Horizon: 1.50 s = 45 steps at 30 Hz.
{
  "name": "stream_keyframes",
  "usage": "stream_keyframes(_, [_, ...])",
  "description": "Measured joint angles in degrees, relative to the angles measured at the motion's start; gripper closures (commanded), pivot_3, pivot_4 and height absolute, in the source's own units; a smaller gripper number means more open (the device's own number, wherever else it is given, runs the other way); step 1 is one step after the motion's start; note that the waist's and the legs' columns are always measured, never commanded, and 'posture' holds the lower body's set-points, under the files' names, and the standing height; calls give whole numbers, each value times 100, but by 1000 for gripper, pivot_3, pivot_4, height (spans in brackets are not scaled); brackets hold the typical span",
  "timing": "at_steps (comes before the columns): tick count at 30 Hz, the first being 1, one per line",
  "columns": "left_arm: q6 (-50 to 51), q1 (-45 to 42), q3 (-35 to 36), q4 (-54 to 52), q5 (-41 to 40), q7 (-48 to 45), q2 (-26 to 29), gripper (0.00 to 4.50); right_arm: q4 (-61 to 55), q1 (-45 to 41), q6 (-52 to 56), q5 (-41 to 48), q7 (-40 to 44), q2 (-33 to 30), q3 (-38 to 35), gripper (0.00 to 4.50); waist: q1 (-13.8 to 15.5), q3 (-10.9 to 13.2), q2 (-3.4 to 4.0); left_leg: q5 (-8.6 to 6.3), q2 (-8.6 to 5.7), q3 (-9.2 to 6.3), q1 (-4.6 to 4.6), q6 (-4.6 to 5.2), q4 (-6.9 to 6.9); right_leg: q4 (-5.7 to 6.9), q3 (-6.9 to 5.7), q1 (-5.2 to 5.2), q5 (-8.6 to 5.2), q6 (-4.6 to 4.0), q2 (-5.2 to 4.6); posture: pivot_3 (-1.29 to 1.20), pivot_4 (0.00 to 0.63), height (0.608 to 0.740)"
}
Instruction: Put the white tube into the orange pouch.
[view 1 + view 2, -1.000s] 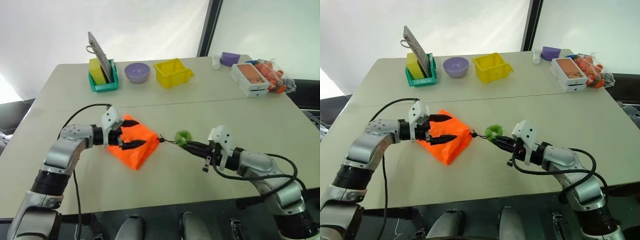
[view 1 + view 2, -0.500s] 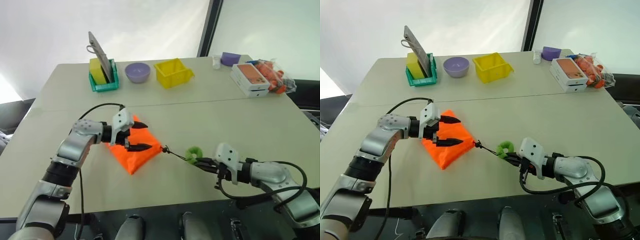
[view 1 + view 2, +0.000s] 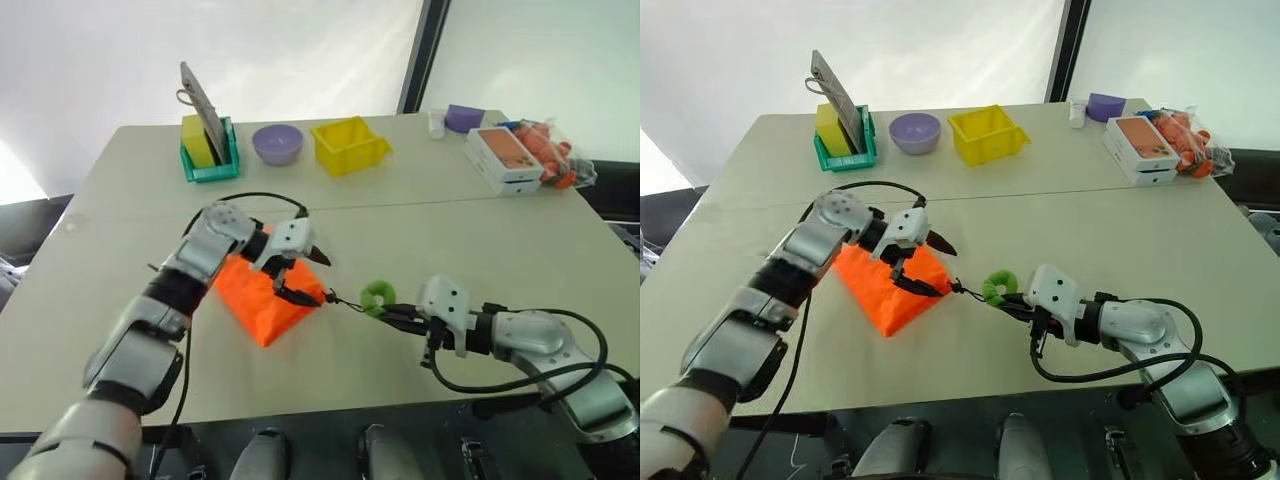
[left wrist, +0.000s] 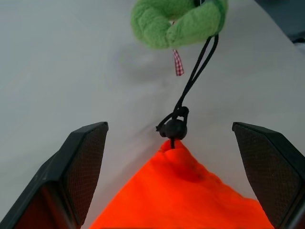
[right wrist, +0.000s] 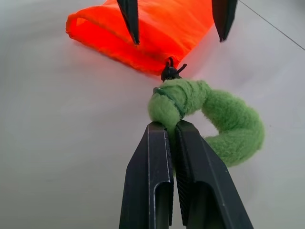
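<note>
On the beige table the white tube's at the far side, right gripper is clamped on the green ring, and the left gripper is spread wide over the orange pouch, so I'd guess we're at opening it up, next being pinching the neck by the cord stopper.

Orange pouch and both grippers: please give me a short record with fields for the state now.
pouch: orange pouch lies on the table, mouth drawn shut at the cord stopper
cord end: green ring, held up by the right gripper
right gripper: fingers shut on the green ring
left gripper: fingers open, over the pouch's cord corner, holding nothing
white tube: at the far side of the table
</note>
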Motion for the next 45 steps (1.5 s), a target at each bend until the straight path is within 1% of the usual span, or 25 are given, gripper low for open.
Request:
stream_keyframes(2, [-266,-149,-43,493,110,-159,-185,34,-72,2,-4,-64,-52,5,46,4500,-12,1,-2,-1,0,0,0,2,0,2,-2,0,0,3,0,0,150,740])
stream_keyframes(8, [-940,-499,-274,1442,463,-398,-506,34,-357,83,-57,-291,-177,23,121,4500,-3,3,-5,-1,0,-1,0,2,2,2,-2,3,0,6,0,0,150,740])
stream_keyframes(13, [-1148,-605,-298,1857,571,-419,-711,34,-489,186,-83,-415,-270,105,239,4500,-9,5,-10,-1,0,-3,0,3,1,4,-2,2,0,8,0,0,150,740])
stream_keyframes(17, [-1165,-707,-297,1948,567,-419,-734,34,-489,267,-89,-534,-306,113,341,4500,-17,5,-9,-1,0,-2,2,3,2,5,-2,3,0,9,0,0,150,740])
stream_keyframes(25, [-886,-717,-338,2169,545,-419,-763,34,-487,225,-160,-716,-320,132,388,4500,-14,5,-9,-1,0,-4,2,3,2,9,-2,4,1,11,0,0,150,740])
stream_keyframes(29, [-499,-719,-493,2161,245,-420,-759,34,-458,236,-270,-880,-308,-37,305,4500,-13,5,-10,-1,0,-4,2,3,3,9,-2,4,2,15,0,0,150,740])
stream_keyframes(34, [-176,-719,-594,2100,-35,-420,-755,34,-458,279,-277,-933,-283,-63,247,4500,-19,5,-9,-1,0,-4,3,3,3,10,-2,4,3,15,0,0,150,740])
stream_keyframes(42, [58,-739,-760,2101,-210,-420,-770,34,-497,255,-187,-972,-285,-62,248,4500,-15,5,-9,-1,0,-5,3,3,4,12,-2,5,3,15,0,0,150,740])
stream_keyframes(45, [60,-775,-813,2101,-267,-420,-769,850,-515,250,-137,-977,-285,-62,248,4500,-15,5,-9,-1,0,-5,3,3,4,11,-2,5,3,15,0,0,150,740])
